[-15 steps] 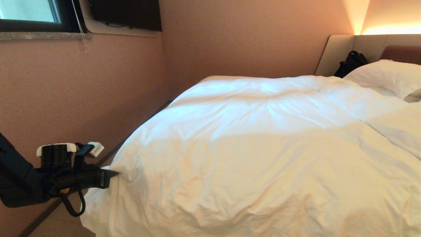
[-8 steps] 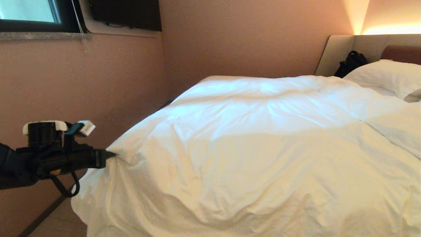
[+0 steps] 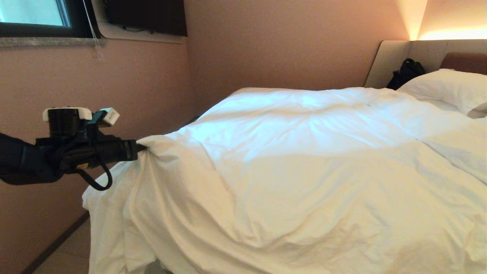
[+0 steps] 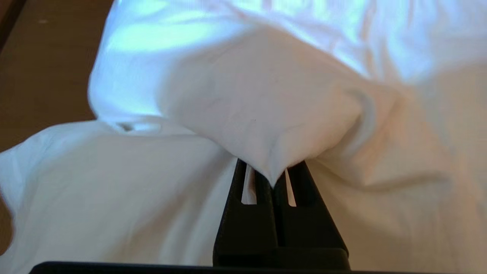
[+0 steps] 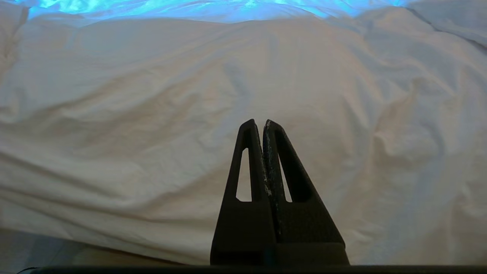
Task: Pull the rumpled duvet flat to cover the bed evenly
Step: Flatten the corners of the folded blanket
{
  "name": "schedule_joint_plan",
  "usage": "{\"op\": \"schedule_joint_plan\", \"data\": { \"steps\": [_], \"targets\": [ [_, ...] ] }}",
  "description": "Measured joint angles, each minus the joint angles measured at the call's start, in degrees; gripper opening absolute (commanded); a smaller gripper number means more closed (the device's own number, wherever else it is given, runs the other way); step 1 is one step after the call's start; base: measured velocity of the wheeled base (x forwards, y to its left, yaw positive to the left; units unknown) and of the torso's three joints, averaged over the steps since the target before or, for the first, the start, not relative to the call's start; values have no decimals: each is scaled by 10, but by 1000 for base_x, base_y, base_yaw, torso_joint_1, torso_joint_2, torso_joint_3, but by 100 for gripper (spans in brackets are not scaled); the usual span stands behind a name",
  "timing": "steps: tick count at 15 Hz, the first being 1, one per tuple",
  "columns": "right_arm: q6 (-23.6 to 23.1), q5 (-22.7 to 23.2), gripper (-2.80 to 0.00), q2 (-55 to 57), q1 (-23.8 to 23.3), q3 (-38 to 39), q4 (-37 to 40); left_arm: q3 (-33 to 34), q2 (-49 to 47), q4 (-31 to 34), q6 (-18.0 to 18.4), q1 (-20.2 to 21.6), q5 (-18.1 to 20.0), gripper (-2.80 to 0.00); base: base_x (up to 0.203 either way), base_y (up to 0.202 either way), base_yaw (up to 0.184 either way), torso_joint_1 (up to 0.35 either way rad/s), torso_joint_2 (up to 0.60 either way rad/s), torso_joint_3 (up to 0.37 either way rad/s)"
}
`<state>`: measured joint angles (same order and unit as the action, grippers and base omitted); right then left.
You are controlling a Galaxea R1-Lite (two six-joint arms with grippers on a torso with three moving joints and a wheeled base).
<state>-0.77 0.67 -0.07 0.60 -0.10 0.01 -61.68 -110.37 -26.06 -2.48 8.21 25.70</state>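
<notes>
The left pincer (image 3: pixel 141 148) is clamped on a small pinch of the duvet (image 3: pixel 304 167) at its left edge, near the foot corner of the bed (image 3: pixel 247 90); in the left wrist view only a pointed tuck of cover (image 4: pixel 272 173) sits between the closed fingers, the filling bulging beyond it. That thin bite is the first risk: I judge that a hard tug could slide the cotton out, or drag the cover while the quilt inside stays bunched. The held cloth stands lifted off the bed's left side, with the edge below hanging in loose folds toward the floor (image 3: pixel 68 258), so pulling too far out could tip more of the quilt over that side and leave the opposite edge short. The right pincer (image 5: pixel 263 123) is shut on nothing, just above the duvet near the foot edge; with only one point held, the cloth may swing round instead of spreading evenly

The duvet lies over most of the bed, creased, reaching up toward the pillow (image 3: pixel 449 89) at the head end

Count: two pincers, one duvet, one bed, one pillow clearly seen, one dark bag (image 3: pixel 406 72) against the headboard (image 3: pixel 392 57)
</notes>
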Motion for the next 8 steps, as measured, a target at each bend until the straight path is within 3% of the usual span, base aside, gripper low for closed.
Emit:
{"op": "schedule_joint_plan", "data": {
  "steps": [8],
  "targets": [
    [0,0,-280,0,0,0,0,-116,-60,42,-30,-40,-33,-280,0,0,0,0,0,0]
  ]
}}
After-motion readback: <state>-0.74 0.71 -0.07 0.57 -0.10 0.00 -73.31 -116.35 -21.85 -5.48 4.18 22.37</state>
